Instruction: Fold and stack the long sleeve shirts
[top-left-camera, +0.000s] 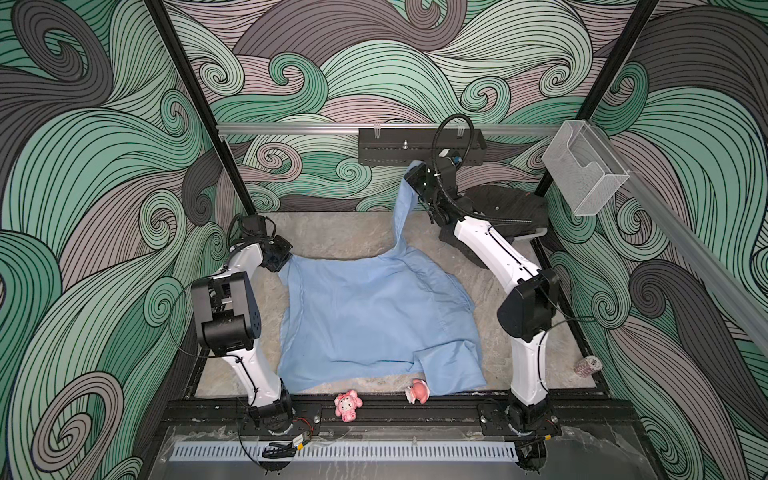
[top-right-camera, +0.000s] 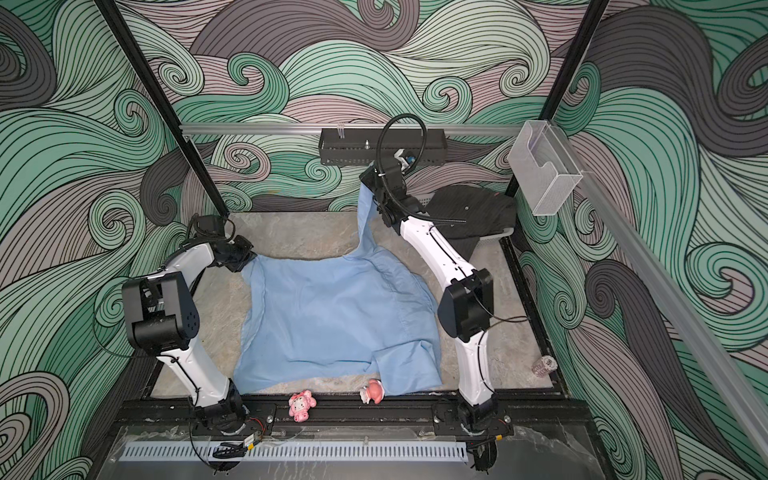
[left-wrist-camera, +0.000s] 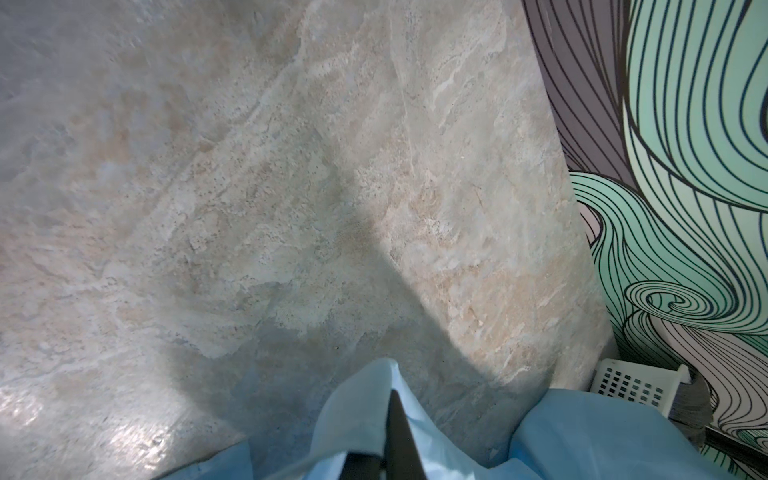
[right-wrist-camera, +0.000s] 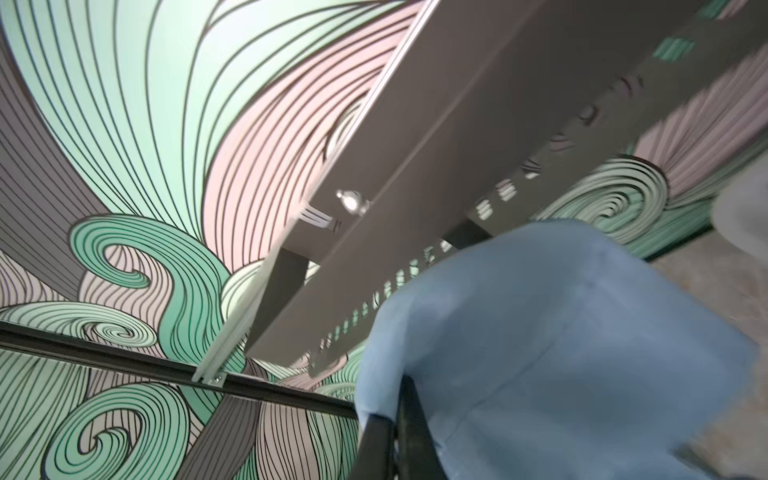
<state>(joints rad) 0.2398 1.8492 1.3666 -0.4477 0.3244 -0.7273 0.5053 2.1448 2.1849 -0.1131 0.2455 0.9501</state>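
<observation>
Light blue cloth covers much of the marbled surface (top-left-camera: 345, 237): the light blue shirt (top-left-camera: 365, 316) lies spread between the arms. The left pincer (top-left-camera: 287, 261) is clamped on its far left corner, low by the surface. The right pincer (top-left-camera: 412, 174) grips a long strip of it, raised high (close to the black tray (top-left-camera: 390, 151) on the rear rail). The dark shirt (top-left-camera: 507, 205) rests on a white basket (left-wrist-camera: 631, 384) in the far right corner.

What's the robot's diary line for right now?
light blue shirt: mostly flat on table | left gripper: shut on its edge | right gripper: shut on it, lifted high | dark shirt: in basket
</observation>
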